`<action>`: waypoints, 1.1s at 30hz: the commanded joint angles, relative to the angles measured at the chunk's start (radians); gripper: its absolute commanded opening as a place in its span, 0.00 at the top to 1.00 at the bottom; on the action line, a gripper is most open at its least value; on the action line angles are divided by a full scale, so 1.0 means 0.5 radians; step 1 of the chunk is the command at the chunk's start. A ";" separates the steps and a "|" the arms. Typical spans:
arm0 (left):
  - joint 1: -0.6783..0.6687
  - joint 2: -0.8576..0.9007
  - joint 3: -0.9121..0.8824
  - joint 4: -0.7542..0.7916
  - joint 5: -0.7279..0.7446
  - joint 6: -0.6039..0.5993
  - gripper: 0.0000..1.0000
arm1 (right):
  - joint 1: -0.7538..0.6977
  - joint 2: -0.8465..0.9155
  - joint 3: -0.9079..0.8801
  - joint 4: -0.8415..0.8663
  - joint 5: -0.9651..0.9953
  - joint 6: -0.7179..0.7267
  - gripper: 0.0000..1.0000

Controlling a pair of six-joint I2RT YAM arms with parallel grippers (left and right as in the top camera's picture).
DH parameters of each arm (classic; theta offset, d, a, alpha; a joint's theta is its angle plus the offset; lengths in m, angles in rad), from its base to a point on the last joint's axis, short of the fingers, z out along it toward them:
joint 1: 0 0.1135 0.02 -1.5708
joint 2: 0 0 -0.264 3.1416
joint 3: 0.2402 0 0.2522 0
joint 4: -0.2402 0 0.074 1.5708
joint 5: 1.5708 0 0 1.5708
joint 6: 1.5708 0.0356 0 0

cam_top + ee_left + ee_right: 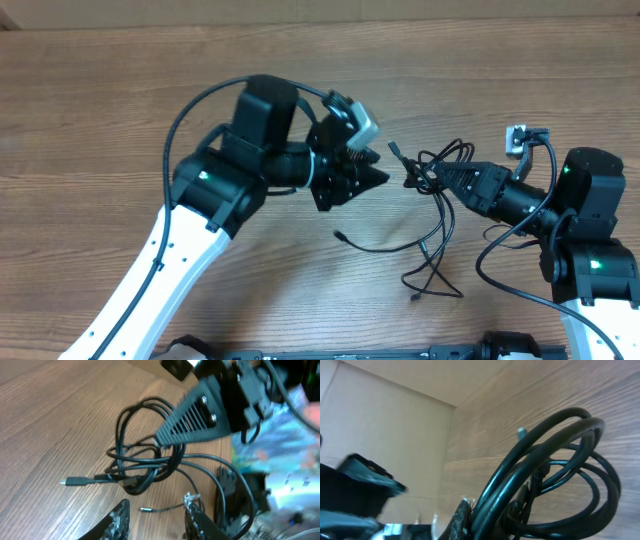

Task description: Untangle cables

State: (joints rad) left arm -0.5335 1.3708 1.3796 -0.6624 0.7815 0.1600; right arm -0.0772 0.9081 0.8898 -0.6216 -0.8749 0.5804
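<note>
The cables are thin black cords looped in a tangle right of centre, with loose strands trailing toward the front and a plug sticking out to the left. My right gripper is shut on the looped bundle. In the left wrist view its ribbed black finger pinches the loops. In the right wrist view the cords fill the frame beside one finger. My left gripper stands just left of the tangle, open, its fingers holding nothing, with a small plug held up in the air with the bundle beyond.
My small grey right wrist camera sits at the back right, near the right arm's own thick wiring. A long plug end points left from the tangle. A pale wall borders the table's far edge.
</note>
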 commanded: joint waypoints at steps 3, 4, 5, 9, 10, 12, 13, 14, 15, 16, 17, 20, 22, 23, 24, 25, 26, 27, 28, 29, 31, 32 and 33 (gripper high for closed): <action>-0.105 -0.030 0.027 -0.060 -0.220 0.265 0.65 | -0.005 -0.018 0.004 0.020 -0.107 0.123 0.96; -0.113 -0.030 0.027 -0.067 -0.227 0.266 0.64 | -0.005 -0.018 0.004 0.027 -0.105 0.152 0.96; -0.117 -0.030 0.027 -0.076 -0.227 0.266 0.63 | -0.005 -0.019 0.004 0.040 -0.105 0.201 0.96; -0.117 -0.030 0.027 -0.131 -0.227 0.350 0.61 | -0.005 -0.019 0.004 0.128 -0.111 0.430 0.96; -0.117 -0.030 0.027 -0.144 -0.230 0.372 0.60 | -0.005 -0.019 0.004 0.151 -0.125 0.471 0.96; -0.117 -0.030 0.027 -0.168 -0.287 0.375 0.60 | -0.005 -0.019 0.004 0.210 -0.172 0.541 0.96; -0.117 -0.030 0.027 -0.180 -0.320 0.375 0.60 | -0.005 -0.019 0.004 0.244 -0.202 0.576 0.96; -0.117 -0.030 0.027 -0.187 -0.353 0.376 0.59 | -0.005 -0.019 0.004 0.272 -0.232 0.594 0.96; -0.117 -0.030 0.027 -0.191 -0.378 0.376 0.60 | -0.005 -0.019 0.004 0.301 -0.263 0.626 0.96; -0.117 -0.030 0.027 -0.192 -0.379 0.381 0.60 | -0.005 -0.019 0.004 0.329 -0.287 0.649 0.96; -0.117 -0.030 0.027 -0.191 -0.372 0.396 0.59 | -0.005 -0.019 0.004 0.360 -0.317 0.674 0.96; -0.128 -0.030 0.027 -0.185 -0.365 0.401 0.59 | -0.005 -0.019 0.004 0.451 -0.382 0.743 0.96; -0.137 -0.030 0.027 -0.185 -0.365 0.401 0.59 | -0.005 -0.019 0.004 0.511 -0.417 0.787 0.96; -0.151 -0.030 0.027 -0.179 -0.359 0.409 0.59 | -0.005 -0.019 0.004 0.568 -0.454 0.826 0.96; -0.156 -0.030 0.027 -0.169 -0.351 0.408 0.59 | -0.005 -0.019 0.004 0.591 -0.471 0.842 0.96; -0.163 -0.030 0.027 -0.159 -0.338 0.416 0.58 | -0.005 -0.019 0.004 0.613 -0.491 0.846 0.96; -0.169 -0.030 0.027 -0.146 -0.322 0.430 0.58 | -0.005 -0.019 0.004 0.629 -0.506 0.848 0.96; -0.172 -0.030 0.027 -0.132 -0.311 0.444 0.57 | -0.005 -0.019 0.004 0.629 -0.513 0.853 0.96; -0.178 -0.030 0.027 -0.116 -0.313 0.446 0.57 | -0.005 -0.019 0.004 0.629 -0.524 0.854 0.96; -0.178 -0.030 0.027 -0.101 -0.313 0.460 0.56 | -0.005 -0.019 0.004 0.629 -0.533 0.855 0.96; -0.178 -0.030 0.027 -0.075 -0.306 0.495 0.54 | -0.005 -0.019 0.004 0.629 -0.546 0.876 0.96; -0.179 -0.030 0.027 -0.067 -0.304 0.525 0.52 | -0.005 -0.019 0.004 0.632 -0.552 0.884 0.96; -0.182 -0.030 0.027 -0.064 -0.304 0.548 0.50 | -0.005 -0.019 0.004 0.644 -0.556 0.890 0.96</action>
State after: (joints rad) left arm -0.6159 1.3708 1.3800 -0.7036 0.6128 0.3759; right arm -0.0780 0.9081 0.8890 -0.3145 -1.1164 0.9981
